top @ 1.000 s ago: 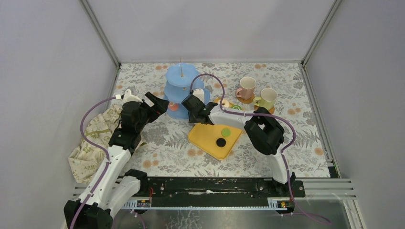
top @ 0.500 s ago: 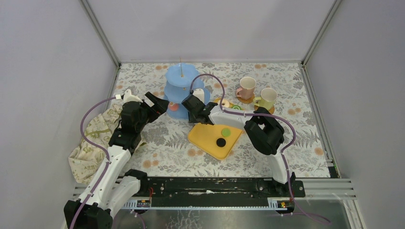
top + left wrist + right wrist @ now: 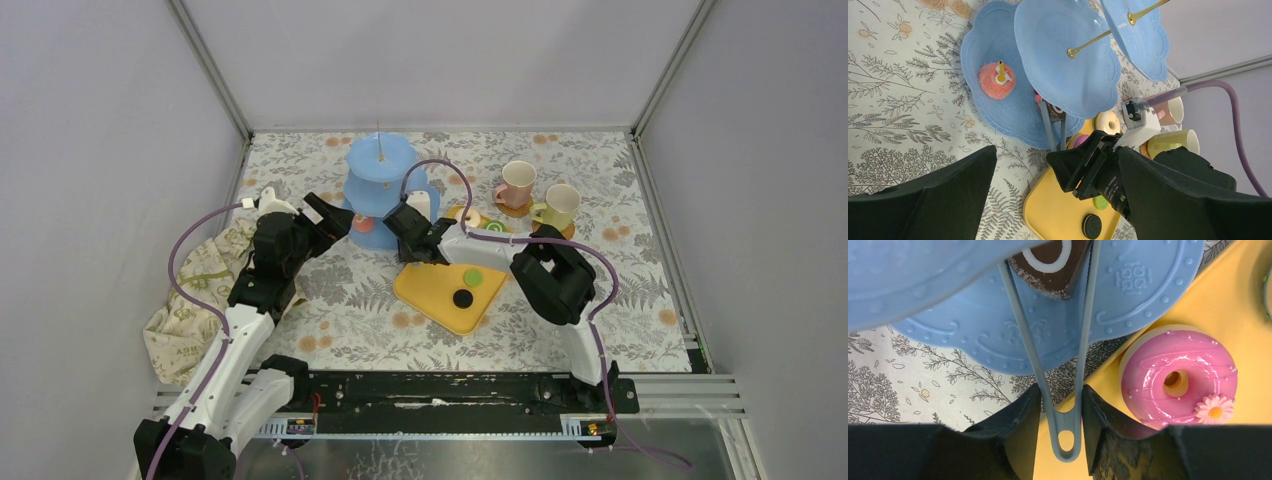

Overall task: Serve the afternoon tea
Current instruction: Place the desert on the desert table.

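Note:
My right gripper holds grey-blue tongs. The tong arms flank a brown pastry over the bottom tier of the light-blue three-tier stand. The right gripper sits at the stand's front right. An orange pastry lies on the bottom tier. A pink doughnut lies by the yellow tray's far edge. My left gripper is open and empty, left of the stand. The pink mug and pale green mug stand at the back right.
The yellow tray holds a green pastry and a black cookie. A white doughnut lies on the tray's far end. The beige cloth is bunched at the left edge. Grey walls close in three sides.
My right gripper with the tongs has shifted slightly right and nearer at the stand's bottom tier. The left arm has not moved.

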Available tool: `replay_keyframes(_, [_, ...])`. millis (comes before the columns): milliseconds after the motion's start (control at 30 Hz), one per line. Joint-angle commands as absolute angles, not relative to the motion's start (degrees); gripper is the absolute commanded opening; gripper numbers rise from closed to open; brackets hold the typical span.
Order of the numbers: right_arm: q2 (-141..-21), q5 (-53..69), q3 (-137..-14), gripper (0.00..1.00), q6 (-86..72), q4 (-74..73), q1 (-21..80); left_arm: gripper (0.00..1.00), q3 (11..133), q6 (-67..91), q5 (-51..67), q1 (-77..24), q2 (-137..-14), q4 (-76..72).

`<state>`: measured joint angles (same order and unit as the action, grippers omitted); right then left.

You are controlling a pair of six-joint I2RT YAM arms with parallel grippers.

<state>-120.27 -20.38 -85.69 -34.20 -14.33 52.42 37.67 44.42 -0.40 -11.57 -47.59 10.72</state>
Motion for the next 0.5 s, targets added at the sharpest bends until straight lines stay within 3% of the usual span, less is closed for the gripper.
replay_keyframes(0, [-115.9,-22.2,-84.8,0.41,-34.4,-13.4,52.1,1.0,37.0,44.7,-0.3,-11.7,-46.9,8.1])
replay_keyframes(467, [-113.2,-22.3,-83.1,0.41,-34.1,-14.1,52.2,1.0,37.2,44.6,0.0,-11.6,-47.3,7.9])
